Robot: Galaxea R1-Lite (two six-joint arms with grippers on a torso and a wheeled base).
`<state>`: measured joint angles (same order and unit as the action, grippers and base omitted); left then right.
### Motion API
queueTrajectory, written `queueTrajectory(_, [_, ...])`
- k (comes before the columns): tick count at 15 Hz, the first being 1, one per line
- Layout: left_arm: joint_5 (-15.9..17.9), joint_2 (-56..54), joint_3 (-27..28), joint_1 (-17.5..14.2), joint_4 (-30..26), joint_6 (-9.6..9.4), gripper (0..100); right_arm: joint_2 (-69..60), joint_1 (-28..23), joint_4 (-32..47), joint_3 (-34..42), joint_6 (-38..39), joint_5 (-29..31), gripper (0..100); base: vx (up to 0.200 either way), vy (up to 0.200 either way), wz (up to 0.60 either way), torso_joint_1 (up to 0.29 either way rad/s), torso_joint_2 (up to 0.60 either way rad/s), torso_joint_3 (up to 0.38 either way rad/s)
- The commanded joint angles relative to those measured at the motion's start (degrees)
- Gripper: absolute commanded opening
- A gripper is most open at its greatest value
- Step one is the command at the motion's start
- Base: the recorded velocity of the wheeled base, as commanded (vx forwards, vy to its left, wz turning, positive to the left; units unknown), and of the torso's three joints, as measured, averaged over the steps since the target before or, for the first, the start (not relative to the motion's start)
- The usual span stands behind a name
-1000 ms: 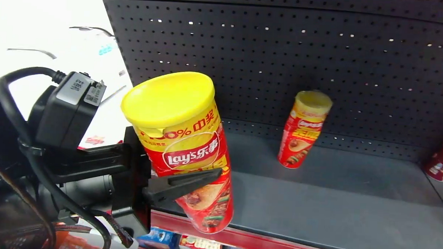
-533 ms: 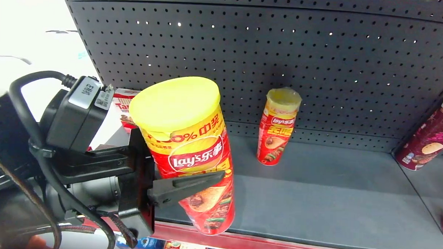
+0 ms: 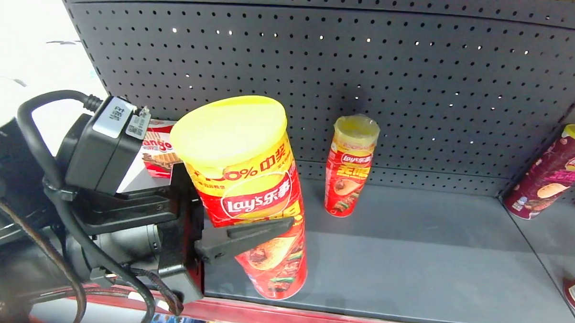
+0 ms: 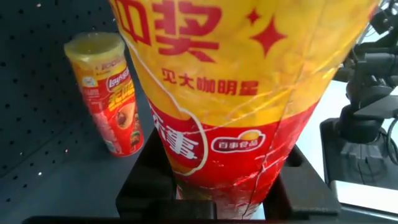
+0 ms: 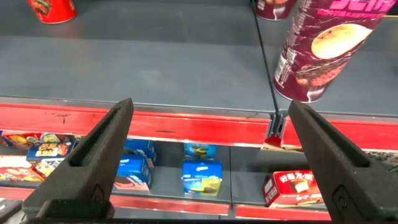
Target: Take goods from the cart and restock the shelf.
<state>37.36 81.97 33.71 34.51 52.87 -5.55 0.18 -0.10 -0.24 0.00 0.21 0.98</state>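
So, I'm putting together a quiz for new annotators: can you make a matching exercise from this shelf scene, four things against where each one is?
Things:
1. near red can
2. far red can
3. purple can
4. wafer box

Places:
A. far right of the shelf
B. held in the left gripper, near the front edge
C. left end, behind that gripper
D. upright by the pegboard

Pairs: 1-B, 2-D, 3-A, 4-C
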Motion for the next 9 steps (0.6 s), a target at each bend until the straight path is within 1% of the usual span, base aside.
queueTrajectory(1, [-0.01,0.30,-0.13,-0.06,-0.05,0.01,0,-0.01,0.01,-0.02,0.00,0.06,-0.01,100,0.000,0.000,-0.60,0.002,0.00,-0.007])
queueTrajectory(9, [-0.01,0.38,-0.22,-0.23,0.04,0.01,0,0.08,0.01,-0.02,0.00,-0.03,-0.01,100,0.000,0.000,0.00,0.000,0.00,0.000])
